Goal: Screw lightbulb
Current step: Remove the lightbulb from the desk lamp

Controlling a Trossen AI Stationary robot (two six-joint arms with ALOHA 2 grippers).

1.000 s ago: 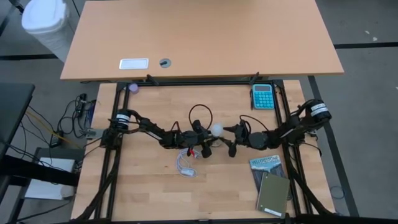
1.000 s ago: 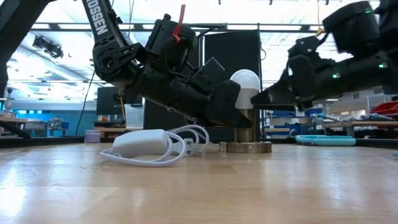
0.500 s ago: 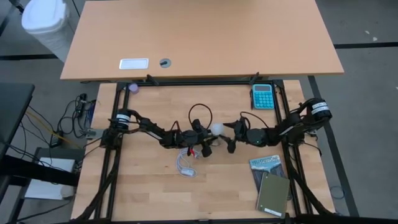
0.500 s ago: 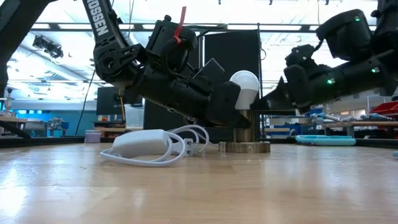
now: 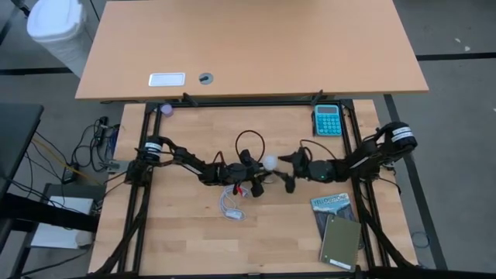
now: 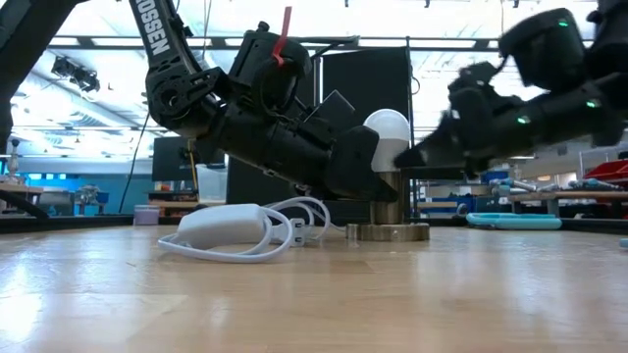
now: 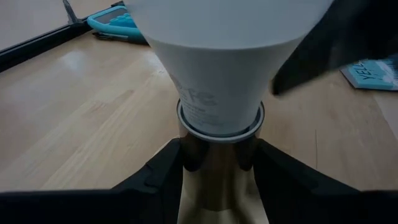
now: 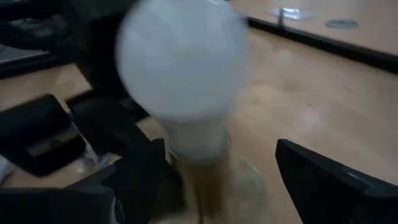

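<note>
The white lightbulb (image 6: 387, 131) stands upright in a metal socket (image 6: 387, 210) whose round disc base (image 6: 387, 232) rests on the table's middle. The bulb also shows in the high view (image 5: 270, 162). A white cord with a switch box (image 6: 228, 229) lies on the table to the socket's left. My left gripper (image 5: 256, 172) reaches in from the left and is shut on the socket below the bulb. My right gripper (image 5: 286, 166) comes level from the right. Its open fingers (image 8: 140, 177) stand on either side of the bulb (image 8: 181, 68) without visible touch. My left gripper pinches the socket's metal neck (image 7: 216, 148) between its two fingers (image 7: 163, 167), just below the bulb's white cone (image 7: 217, 81). The fingers come nearly level from the table's left, slanting down. The socket stands upright with its disc base on the table.
A teal calculator (image 5: 326, 120) lies at the far right. A booklet (image 5: 331, 204) and a green notebook (image 5: 340, 243) lie at the near right. A large desk (image 5: 248, 46) stands beyond the far edge. Bare wood lies near the front.
My right gripper has opened wider and is still moving. My left gripper, the socket and the bulb have kept still.
</note>
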